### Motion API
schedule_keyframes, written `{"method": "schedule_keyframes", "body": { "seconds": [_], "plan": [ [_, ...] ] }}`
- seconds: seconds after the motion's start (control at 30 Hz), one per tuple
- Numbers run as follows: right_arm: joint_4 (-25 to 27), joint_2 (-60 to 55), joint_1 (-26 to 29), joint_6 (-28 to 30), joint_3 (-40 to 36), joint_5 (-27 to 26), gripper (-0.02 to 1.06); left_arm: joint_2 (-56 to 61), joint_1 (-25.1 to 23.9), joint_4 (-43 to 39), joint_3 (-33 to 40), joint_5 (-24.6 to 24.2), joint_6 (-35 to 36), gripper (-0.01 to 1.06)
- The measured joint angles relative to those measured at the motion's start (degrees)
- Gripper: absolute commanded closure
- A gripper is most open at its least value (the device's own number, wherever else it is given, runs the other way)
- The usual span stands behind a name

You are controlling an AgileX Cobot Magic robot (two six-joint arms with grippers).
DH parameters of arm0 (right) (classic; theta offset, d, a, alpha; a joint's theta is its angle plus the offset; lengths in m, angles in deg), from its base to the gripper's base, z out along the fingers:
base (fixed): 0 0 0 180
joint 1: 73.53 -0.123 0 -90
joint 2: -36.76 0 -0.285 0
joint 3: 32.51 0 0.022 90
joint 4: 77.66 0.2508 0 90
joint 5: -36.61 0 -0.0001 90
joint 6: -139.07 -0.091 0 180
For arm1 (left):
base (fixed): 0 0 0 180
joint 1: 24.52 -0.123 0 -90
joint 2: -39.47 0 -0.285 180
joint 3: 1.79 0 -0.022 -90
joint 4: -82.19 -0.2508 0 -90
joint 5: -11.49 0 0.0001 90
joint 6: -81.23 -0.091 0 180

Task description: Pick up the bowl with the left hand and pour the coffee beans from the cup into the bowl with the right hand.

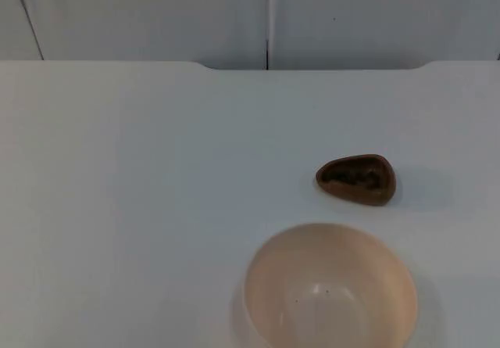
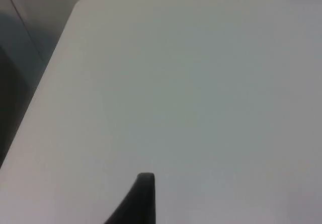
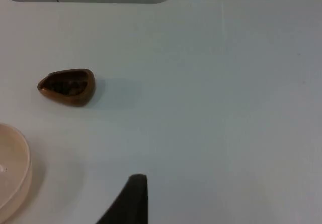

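Cream bowl sits empty at the table's near edge, brown cup of beans just behind it. Bowl looks light, rigid, slick: pinch the rim. Left gripper and right gripper wait; openings can't be told.

Top view: fixed, high, looking down and forward across the white table to the grey partition wall.

Left wrist view: low over the table, facing its far edge and the wall.

Right wrist view: low, facing the wall.

Shared by top and right wrist, 2 views: brown cup, cream bowl.
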State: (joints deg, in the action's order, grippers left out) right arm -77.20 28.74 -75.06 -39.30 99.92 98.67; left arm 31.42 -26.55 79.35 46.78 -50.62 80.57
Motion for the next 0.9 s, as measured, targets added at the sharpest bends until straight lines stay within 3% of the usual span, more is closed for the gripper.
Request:
{"method": "schedule_keyframes", "body": {
  "seconds": [0.9],
  "plan": [
    [0.00, 0.00, 0.00, 0.00, 0.00, 0.00, -0.01, 0.00, 0.00, -0.78, 0.00, 0.00, 0.00, 0.00]
  ]
}}
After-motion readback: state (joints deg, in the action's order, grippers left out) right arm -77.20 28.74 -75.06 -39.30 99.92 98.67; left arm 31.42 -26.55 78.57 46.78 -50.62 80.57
